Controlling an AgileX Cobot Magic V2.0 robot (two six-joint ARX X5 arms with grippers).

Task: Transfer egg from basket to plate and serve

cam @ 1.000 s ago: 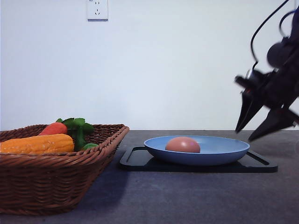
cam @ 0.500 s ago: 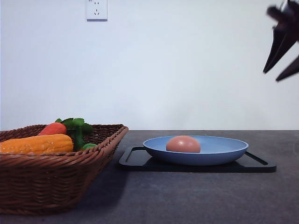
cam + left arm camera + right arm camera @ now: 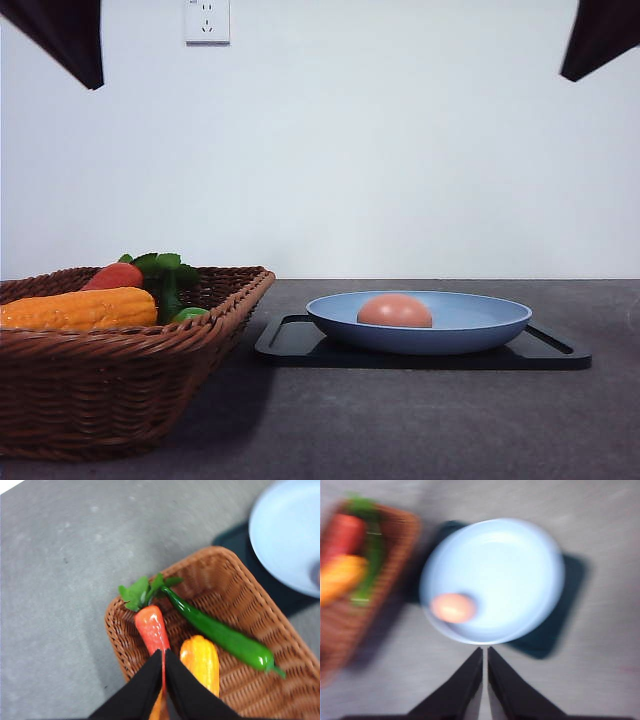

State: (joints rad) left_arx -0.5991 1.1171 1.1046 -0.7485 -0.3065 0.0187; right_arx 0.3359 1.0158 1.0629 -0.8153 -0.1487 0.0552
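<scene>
The brownish-pink egg [image 3: 395, 311] lies in the light-blue plate [image 3: 490, 322], left of its middle; the right wrist view shows the egg [image 3: 452, 607] near the plate's [image 3: 515, 565] rim. The wicker basket [image 3: 120, 390] stands at the left. High at the top right corner hangs my right gripper [image 3: 598, 40], and its fingers [image 3: 484, 651] are shut on nothing above the plate. My left gripper [image 3: 70, 40] is high at the top left; its shut, empty fingers [image 3: 164, 652] hover over the basket [image 3: 240, 610].
A carrot [image 3: 113, 275], a corn cob [image 3: 80, 308] and a green pepper [image 3: 225, 637] lie in the basket. The plate rests on a flat black tray [image 3: 300, 350]. A wall socket [image 3: 207, 20] is on the white wall behind the dark tabletop.
My right gripper rose from beside the plate to the top right corner and closed. The left gripper came into view at the top left. The egg stayed in the plate.
</scene>
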